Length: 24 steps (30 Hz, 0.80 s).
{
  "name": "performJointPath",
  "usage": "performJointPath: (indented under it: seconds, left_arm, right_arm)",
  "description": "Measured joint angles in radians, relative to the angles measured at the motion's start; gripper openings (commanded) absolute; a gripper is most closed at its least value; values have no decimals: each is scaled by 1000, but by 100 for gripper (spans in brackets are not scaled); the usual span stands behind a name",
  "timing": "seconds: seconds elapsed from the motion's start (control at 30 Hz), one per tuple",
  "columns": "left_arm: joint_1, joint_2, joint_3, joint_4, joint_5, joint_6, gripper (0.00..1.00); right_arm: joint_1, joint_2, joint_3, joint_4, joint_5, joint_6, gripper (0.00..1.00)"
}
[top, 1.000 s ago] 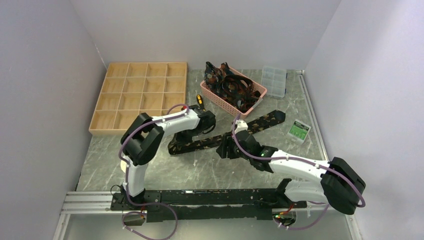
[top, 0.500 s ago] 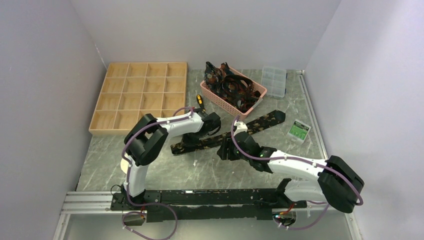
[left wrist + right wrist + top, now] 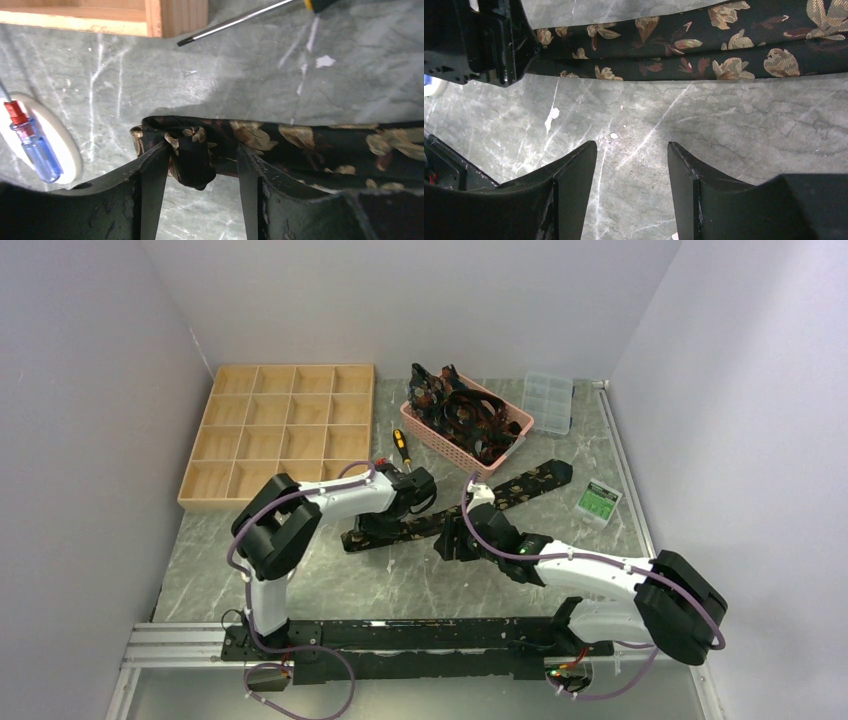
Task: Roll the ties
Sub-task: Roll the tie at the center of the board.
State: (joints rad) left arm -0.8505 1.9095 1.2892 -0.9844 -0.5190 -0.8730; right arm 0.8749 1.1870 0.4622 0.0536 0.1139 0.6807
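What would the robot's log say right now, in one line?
tie: flat on table, end folded | left gripper: open, folded end between its jaws | right gripper: open, above table beside tie

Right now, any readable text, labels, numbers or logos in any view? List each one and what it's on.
No text can be read in any view.
Green-and-white card: it has printed marks, but they are too small to read.
Patterned tie: leaf motifs only, no label visible.
Screwdriver, wooden tray, pink basket, clear box: no lettering visible.
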Motion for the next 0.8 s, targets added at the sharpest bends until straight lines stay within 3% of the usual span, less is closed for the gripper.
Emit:
performJointPath:
  seconds: [0.33,0.63,0.8]
  left_arm:
    - [-5,-150,-55,91,82,-1,62]
    - [-5,-388,-147,108,80,-17,68]
    - [40,-665,-383,205,59,-80,72]
  right_arm:
    - [0,15,1,-1,-11,-8,59]
    - [0,84,93,0,-75,-34,60]
    - [6,222,237,22,-153,-34,60]
